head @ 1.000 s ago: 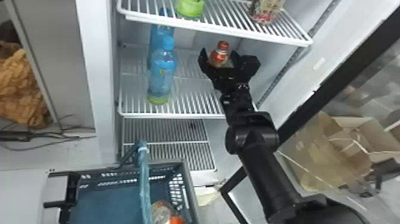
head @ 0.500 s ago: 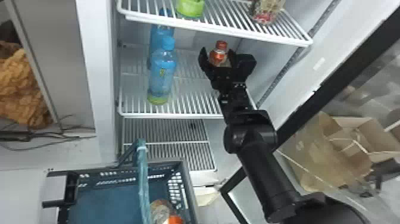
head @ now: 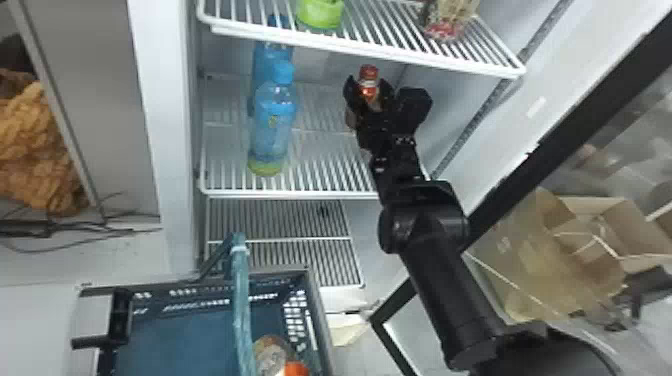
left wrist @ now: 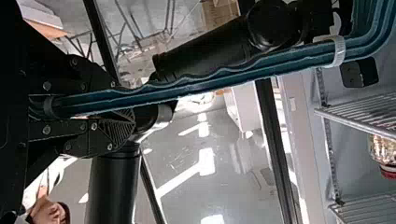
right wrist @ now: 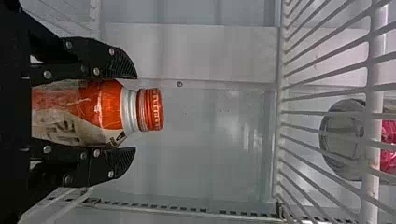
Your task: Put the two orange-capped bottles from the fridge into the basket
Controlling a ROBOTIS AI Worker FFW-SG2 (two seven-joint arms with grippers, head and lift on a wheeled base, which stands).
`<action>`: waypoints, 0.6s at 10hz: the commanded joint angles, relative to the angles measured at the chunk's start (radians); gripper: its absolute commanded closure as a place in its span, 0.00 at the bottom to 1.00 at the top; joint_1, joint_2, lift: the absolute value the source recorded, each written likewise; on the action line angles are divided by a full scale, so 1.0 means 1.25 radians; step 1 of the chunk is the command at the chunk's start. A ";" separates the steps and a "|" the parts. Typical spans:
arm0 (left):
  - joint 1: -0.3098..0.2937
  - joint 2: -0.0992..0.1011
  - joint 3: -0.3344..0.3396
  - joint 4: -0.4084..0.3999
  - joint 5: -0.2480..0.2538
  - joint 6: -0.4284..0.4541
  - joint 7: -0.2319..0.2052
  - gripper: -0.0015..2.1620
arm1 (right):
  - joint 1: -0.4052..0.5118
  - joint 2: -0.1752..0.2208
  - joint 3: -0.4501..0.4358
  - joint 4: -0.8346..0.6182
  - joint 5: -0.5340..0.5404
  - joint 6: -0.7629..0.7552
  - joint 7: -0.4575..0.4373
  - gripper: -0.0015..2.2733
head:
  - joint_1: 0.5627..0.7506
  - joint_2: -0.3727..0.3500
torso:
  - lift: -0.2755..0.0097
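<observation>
1. Step, judged: picking the second bottle. Right gripper (right wrist: 134, 113) clasps orange-capped bottle (right wrist: 100, 109), upright within the fridge.
2. Left gripper (left wrist: 128, 109) grips basket handle (left wrist: 210, 84).
3. Next: lift, draw out past shelf (head: 290, 193), lower into basket (head: 320, 325).
4. Held bottle's base hidden; shelf contact unclear. Basketed bottle (head: 272, 352) cut off, partly behind handle.

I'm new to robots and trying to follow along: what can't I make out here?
Base of held bottle: hidden by right hand, right wrist view.
Near side of basket: cut off by bottom edge, head view.
Cap of basket bottle: partly cut off by that edge.
Rear blue bottle: partly behind front one, head view.
Top of green thing: cut off by top edge, head view.
</observation>
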 commanded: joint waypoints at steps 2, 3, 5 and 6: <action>0.001 0.000 0.002 0.000 0.004 -0.002 0.000 0.55 | 0.032 0.003 -0.015 -0.046 0.002 0.000 -0.002 0.36 | 0.70 0.03 | 0.14; 0.003 -0.001 0.002 0.000 0.004 -0.004 -0.001 0.55 | 0.064 0.003 -0.024 -0.099 0.005 -0.008 -0.002 0.36 | 0.70 0.03 | 0.14; 0.005 -0.001 0.003 0.000 0.002 -0.004 -0.002 0.55 | 0.135 0.006 -0.048 -0.223 0.022 -0.008 0.000 0.36 | 0.70 0.03 | 0.14; 0.007 -0.002 0.005 0.000 0.004 -0.004 -0.002 0.55 | 0.170 0.005 -0.053 -0.282 0.019 -0.004 0.010 0.36 | 0.70 0.03 | 0.14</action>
